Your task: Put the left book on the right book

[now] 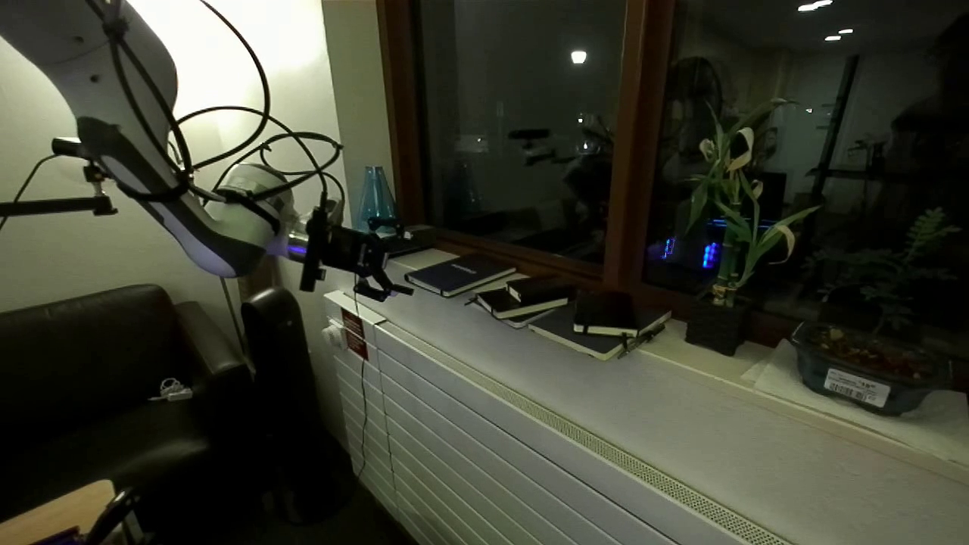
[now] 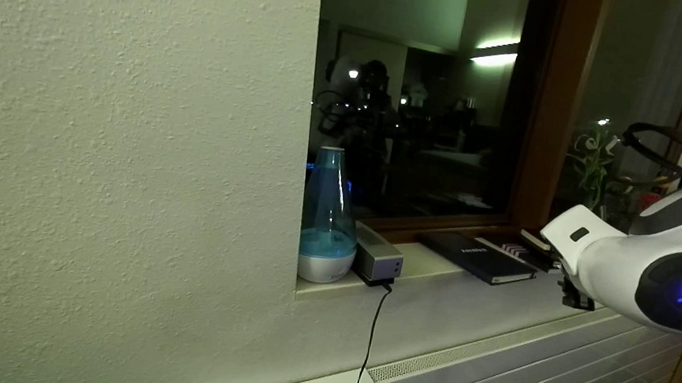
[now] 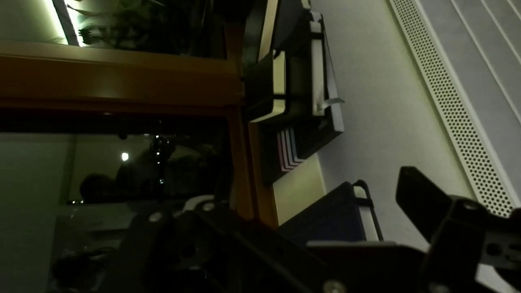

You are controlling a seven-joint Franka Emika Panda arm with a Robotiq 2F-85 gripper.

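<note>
Books on pale ledge, dark window

You have a sitting corner by a wood-framed window; home or office lounge, you cannot tell which. Your evidence: at left, a dark padded sofa, with a wooden tabletop on the near side of it; below the window, a slatted white radiator. Along the ledge: dark books, potted plants toward the right, a blue humidifier-like vessel at the far left end
</note>
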